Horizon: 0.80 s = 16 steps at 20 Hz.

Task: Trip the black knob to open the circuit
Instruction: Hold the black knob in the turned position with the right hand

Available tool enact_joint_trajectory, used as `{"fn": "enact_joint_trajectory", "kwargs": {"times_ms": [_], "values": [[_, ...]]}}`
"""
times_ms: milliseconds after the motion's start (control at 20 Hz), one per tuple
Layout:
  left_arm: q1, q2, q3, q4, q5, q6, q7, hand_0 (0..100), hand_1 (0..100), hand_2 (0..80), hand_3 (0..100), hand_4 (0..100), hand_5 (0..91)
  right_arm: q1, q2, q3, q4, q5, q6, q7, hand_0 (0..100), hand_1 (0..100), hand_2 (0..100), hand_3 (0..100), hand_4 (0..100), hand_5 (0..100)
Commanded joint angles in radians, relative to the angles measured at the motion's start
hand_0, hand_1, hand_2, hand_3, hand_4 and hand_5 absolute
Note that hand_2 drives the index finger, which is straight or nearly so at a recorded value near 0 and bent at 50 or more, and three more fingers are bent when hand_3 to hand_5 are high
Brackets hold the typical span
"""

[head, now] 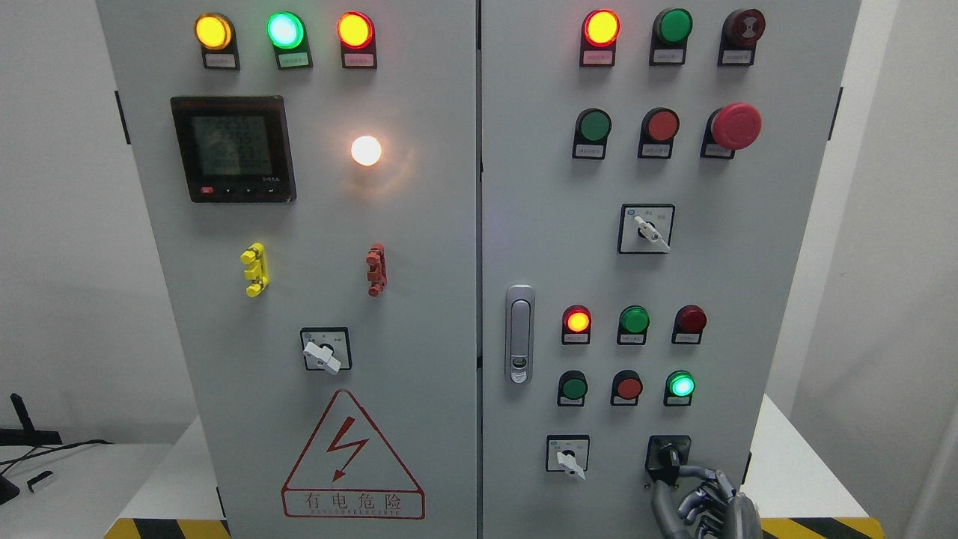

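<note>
A pale grey electrical cabinet [419,247] with two doors fills the view, standing on a white table [801,479] edged with yellow-and-black hazard tape [165,528], white walls behind it.

The black knob [668,454] sits in a black square plate at the bottom of the right door, low and right of centre. The right hand [700,494] comes up from the bottom edge beneath it, metal fingers [692,473] curled, the upper ones reaching onto the knob's lower right side; they appear to pinch it, though how firmly cannot be told. The left hand is not seen.

Just left of the knob is a white-handled selector switch [568,454] on a white plate. Above the two run rows of round buttons and lamps: a dark green button [574,388], a red button [629,388] and a lit green lamp [680,385]; higher, a lit red lamp [576,321]. Nothing stands between hand and knob.

Further up is another selector switch [647,229], then a red mushroom emergency button [735,126]. A chrome door latch [519,334] stands at the right door's left edge.

The left door carries a digital meter [233,148], a glowing white lamp [366,150], a yellow clip [255,269], a red clip [376,269], a rotary switch [325,349] and a red triangular shock-warning sign [352,457]. Black cables [30,449] lie at far left.
</note>
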Motion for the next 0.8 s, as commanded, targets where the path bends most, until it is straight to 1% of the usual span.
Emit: {"fn": "enact_joint_trajectory", "kwargs": {"times_ms": [0, 601, 752], "values": [[0.0, 0.001, 0.0, 0.0, 0.005, 0.0, 0.0, 12, 39, 0.0, 0, 0, 0.0, 0.0, -0.002, -0.025, -0.001, 0.0, -0.001, -0.002, 39, 75, 44, 83, 88, 99], [0.0, -0.001, 0.0, 0.0, 0.005, 0.0, 0.0, 12, 39, 0.0, 0, 0, 0.0, -0.001, -0.004, -0.034, -0.001, -0.003, -0.003, -0.008, 39, 75, 43, 82, 88, 99], [0.0, 0.001, 0.0, 0.0, 0.005, 0.0, 0.0, 12, 39, 0.0, 0, 0, 0.0, -0.001, -0.004, -0.042, 0.001, -0.003, -0.016, -0.008, 39, 75, 43, 82, 88, 99]]}}
